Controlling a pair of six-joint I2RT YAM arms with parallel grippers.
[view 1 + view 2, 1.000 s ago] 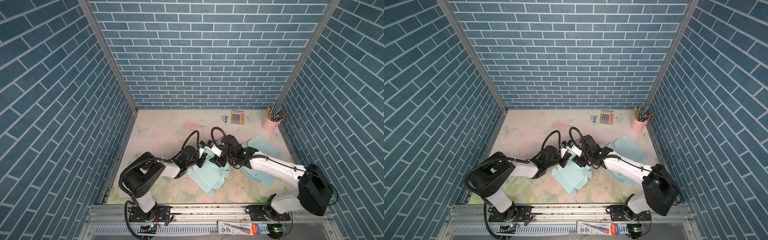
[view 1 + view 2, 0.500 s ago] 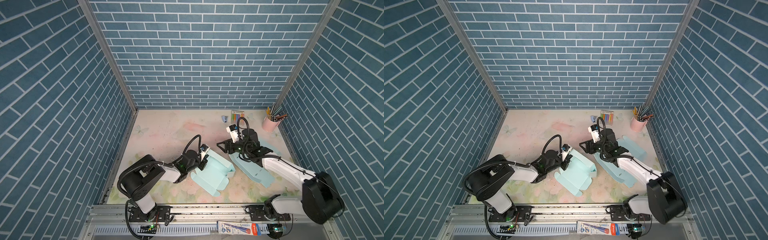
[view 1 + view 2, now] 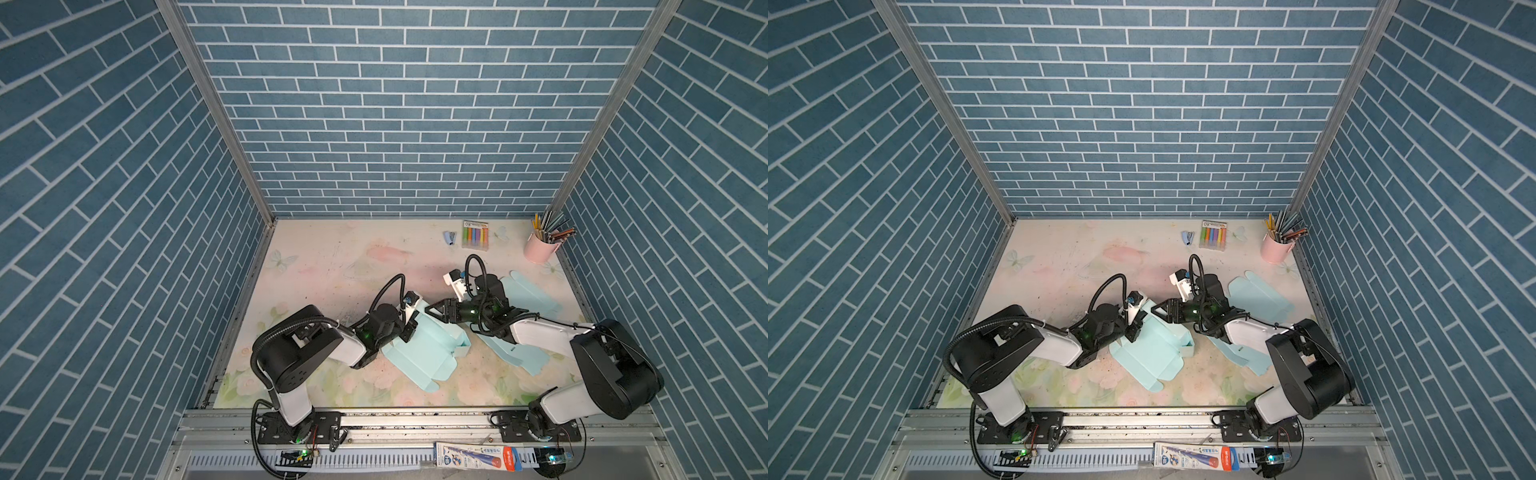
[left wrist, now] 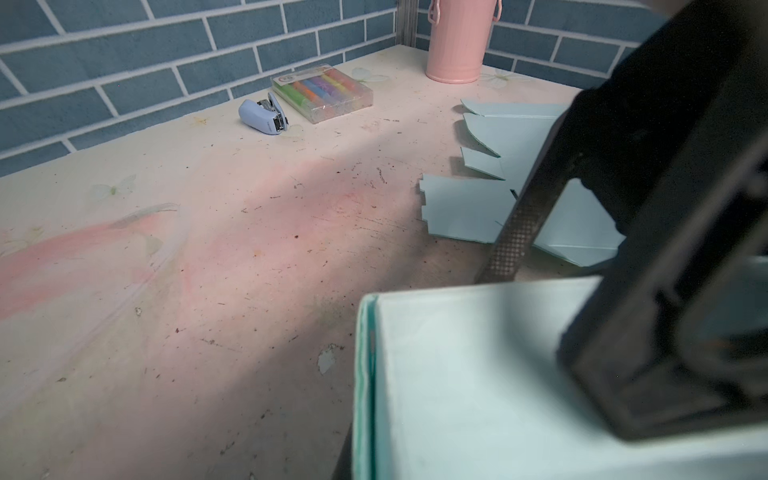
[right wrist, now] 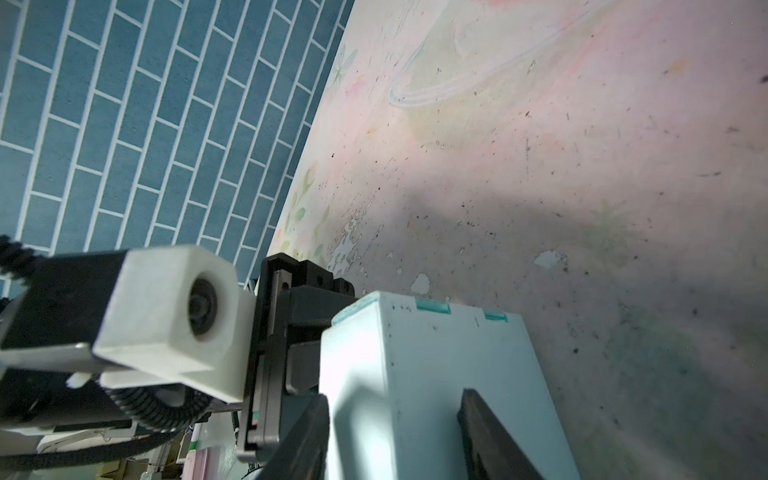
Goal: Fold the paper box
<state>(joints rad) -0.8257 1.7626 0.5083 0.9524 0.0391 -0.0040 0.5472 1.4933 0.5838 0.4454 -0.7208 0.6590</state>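
Seeing L gripper [image 3: 409, 330] clamped shut on paper box [image 3: 419, 353] at its 10 o'clock edge. R gripper [image 3: 432, 311] at 1 o'clock, fingers part-open; I see them straddling the raised end.

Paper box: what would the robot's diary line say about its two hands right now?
left gripper: shut on paper box edge | right gripper: open, astride the raised wall | fold: unfinished

There are two robot arms, the left arm [image 3: 345, 353] and the right arm [image 3: 540, 338]. There is one part-folded paper box [image 3: 428, 353], one stapler [image 3: 449, 237], one marker pack [image 3: 475, 234] and one pink cup [image 3: 539, 251] of pencils. Flat paper blanks [image 3: 525, 291] under the right arm number one or two; I cannot tell which.
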